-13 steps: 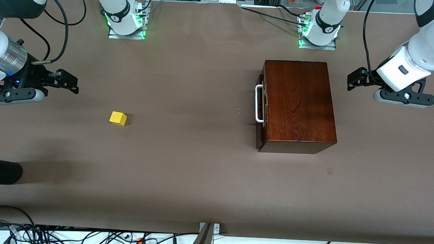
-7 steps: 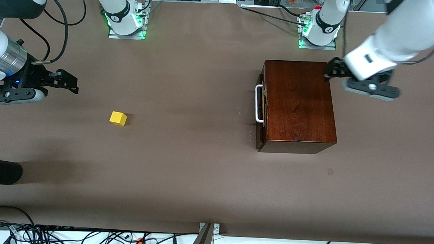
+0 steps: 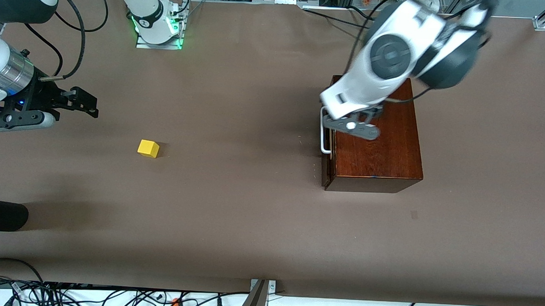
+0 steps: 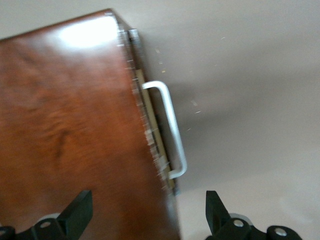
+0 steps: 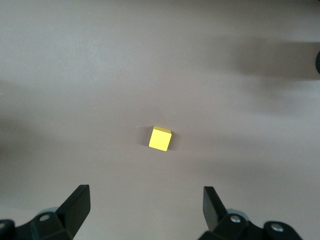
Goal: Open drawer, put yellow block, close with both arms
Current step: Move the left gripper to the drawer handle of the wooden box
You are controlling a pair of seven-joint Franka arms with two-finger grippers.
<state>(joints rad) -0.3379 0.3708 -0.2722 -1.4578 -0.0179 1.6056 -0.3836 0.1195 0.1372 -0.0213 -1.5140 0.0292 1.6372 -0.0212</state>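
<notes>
The drawer sits shut in the dark wooden box [image 3: 377, 147], and its white loop handle [image 3: 323, 132] faces the right arm's end of the table. My left arm [image 3: 384, 57] reaches over the box. Its gripper [image 4: 147, 215] hangs open above the box's [image 4: 65, 125] handle-side top edge, with the handle [image 4: 170, 125] just ahead of the fingers. The yellow block [image 3: 148, 148] lies alone on the table toward the right arm's end. My right gripper [image 3: 87, 103] waits open above the table beside the block [image 5: 160, 138], its fingers [image 5: 75, 205] spread and holding nothing.
A black rounded object [image 3: 3, 214] pokes in at the right arm's end, nearer the front camera than the block. Loose cables [image 3: 113, 297] run along the table's front edge. The right arm's base [image 3: 159, 26] stands at the table's back edge.
My left arm has swung from beside the box's end to over its top at the drawer side. The right arm, the block and the box have not moved.
</notes>
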